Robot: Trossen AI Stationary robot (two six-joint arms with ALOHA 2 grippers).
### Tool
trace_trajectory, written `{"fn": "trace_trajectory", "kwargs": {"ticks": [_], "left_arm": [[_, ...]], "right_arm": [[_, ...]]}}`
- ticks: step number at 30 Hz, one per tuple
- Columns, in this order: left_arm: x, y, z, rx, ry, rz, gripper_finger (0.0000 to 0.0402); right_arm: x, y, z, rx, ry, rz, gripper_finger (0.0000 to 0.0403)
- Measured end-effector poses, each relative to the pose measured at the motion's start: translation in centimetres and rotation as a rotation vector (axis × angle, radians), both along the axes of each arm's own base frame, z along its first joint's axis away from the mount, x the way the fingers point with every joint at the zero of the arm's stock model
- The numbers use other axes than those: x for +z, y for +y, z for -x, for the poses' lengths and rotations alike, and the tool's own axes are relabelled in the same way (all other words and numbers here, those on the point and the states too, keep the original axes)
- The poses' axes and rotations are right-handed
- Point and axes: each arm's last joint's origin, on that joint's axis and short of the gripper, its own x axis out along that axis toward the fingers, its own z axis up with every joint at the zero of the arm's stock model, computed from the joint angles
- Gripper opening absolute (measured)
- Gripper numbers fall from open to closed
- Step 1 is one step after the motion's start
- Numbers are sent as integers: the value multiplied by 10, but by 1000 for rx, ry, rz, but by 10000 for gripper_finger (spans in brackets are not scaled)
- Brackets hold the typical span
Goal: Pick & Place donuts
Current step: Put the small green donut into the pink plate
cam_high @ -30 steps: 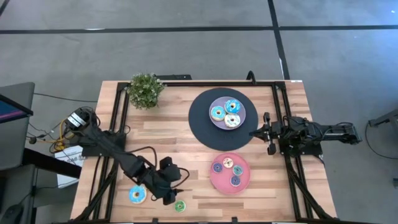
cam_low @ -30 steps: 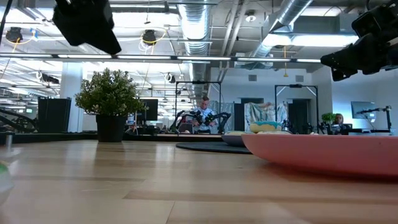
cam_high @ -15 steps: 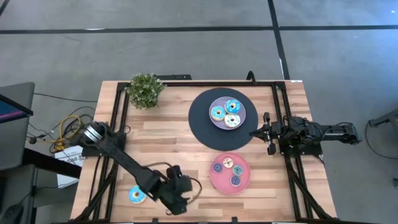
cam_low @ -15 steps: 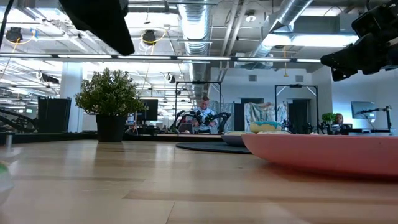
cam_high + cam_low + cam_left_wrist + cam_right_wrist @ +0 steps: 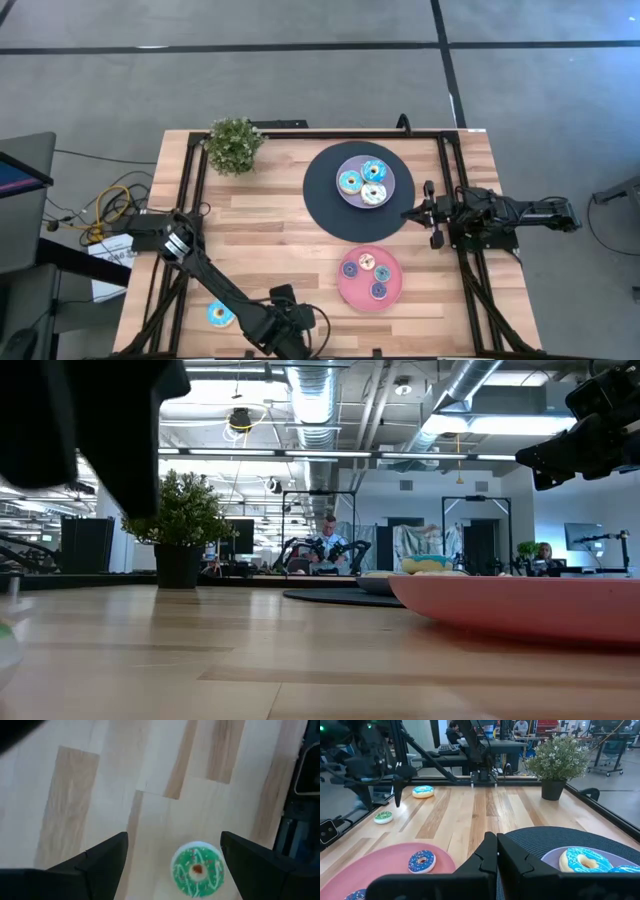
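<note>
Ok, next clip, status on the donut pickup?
Left pincer open over green donut, not gripping. Right pincer shut, parked by black disc. Blue donut loose nearby. Nothing blocking.

Wooden table (image 5: 260, 230), potted plant (image 5: 235, 145), black disc (image 5: 325, 195), pink plate (image 5: 352, 290), blue donut (image 5: 220, 315), green donut (image 5: 198, 869)

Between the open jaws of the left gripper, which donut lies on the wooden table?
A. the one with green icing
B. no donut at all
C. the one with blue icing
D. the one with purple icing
A: in the left wrist view the green-iced donut lies on the wood between the spread jaws of the left gripper, not yet touched by them.
</note>
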Motion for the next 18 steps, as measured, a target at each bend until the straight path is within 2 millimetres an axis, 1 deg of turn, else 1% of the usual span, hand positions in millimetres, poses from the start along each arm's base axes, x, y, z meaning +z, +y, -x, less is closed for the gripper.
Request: {"fn": "trace_trajectory", "kwargs": {"ticks": [4,7,10,16,18], "left_arm": [[-5,-9,5,12,-11,0,313],[-12,-14,9,-3,15,-8,313],[-13,-18,12,-16,16,-8,313],[-13,-19,13,-9,6,-5,313],[-18,-18,13,8,10,10,313]], "right_arm": [[0,0,0,0,0,0,0],[0,0,0,0,0,0,0],[0,0,0,0,0,0,0],[0,0,0,0,0,0,0],[0,0,0,0,0,0,0]]}}
